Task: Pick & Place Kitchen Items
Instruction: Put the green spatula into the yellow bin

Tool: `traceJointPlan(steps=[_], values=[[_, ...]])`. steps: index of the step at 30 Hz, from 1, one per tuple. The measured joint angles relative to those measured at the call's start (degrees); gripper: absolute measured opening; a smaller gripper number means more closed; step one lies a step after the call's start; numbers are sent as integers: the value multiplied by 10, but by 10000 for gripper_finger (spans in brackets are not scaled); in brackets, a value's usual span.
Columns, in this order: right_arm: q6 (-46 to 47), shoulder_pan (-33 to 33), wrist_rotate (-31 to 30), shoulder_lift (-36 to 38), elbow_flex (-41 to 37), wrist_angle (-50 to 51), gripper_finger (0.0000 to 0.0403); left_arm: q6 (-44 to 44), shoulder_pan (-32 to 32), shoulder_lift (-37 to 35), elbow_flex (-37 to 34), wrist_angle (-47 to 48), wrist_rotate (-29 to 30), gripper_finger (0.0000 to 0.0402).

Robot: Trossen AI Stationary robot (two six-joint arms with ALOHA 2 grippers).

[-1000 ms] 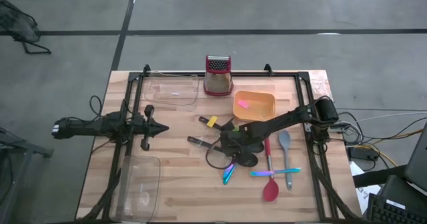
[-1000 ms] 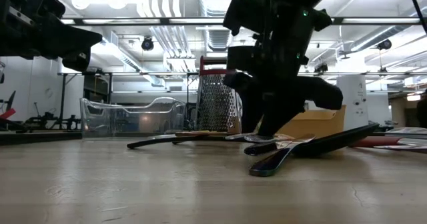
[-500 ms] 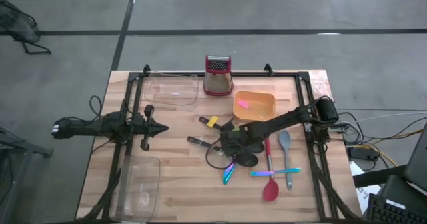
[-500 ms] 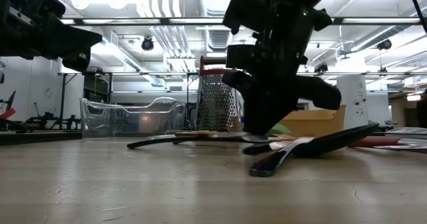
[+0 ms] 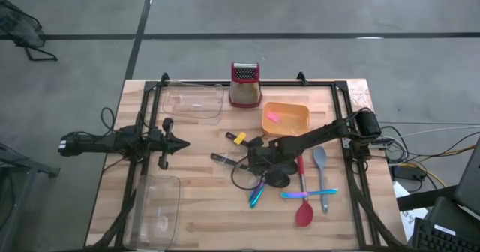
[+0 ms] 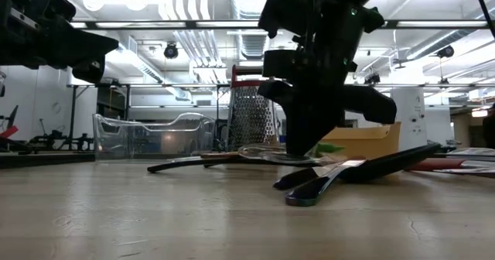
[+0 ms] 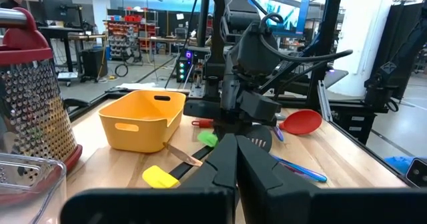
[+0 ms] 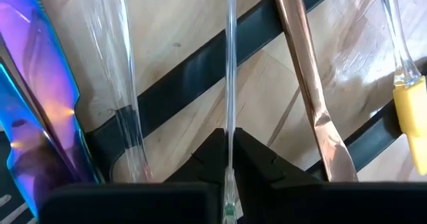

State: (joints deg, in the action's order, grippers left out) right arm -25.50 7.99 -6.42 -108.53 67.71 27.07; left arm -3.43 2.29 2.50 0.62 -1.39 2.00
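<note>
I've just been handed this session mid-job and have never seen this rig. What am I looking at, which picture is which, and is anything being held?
These are two dark robot arms at a wooden table. One picture looks straight down from above, one looks level across the table top, and the other two come from a camera on each arm's wrist.

The left tool is shut, holds nothing and waits at the left side. The right tool is down in the pile of utensils at mid-table. Its wrist picture shows it shut on a thin clear piece; what that piece is I cannot tell.

Also on the table are a red spoon, a grey spatula, an orange tub, a steel grater and two clear trays.
</note>
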Motion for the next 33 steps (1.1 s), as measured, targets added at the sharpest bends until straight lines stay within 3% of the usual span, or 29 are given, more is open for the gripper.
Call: traceJointPlan(steps=[33], values=[[44,3,-11,9,117,133,20,0,0,0,0,0,0,5]])
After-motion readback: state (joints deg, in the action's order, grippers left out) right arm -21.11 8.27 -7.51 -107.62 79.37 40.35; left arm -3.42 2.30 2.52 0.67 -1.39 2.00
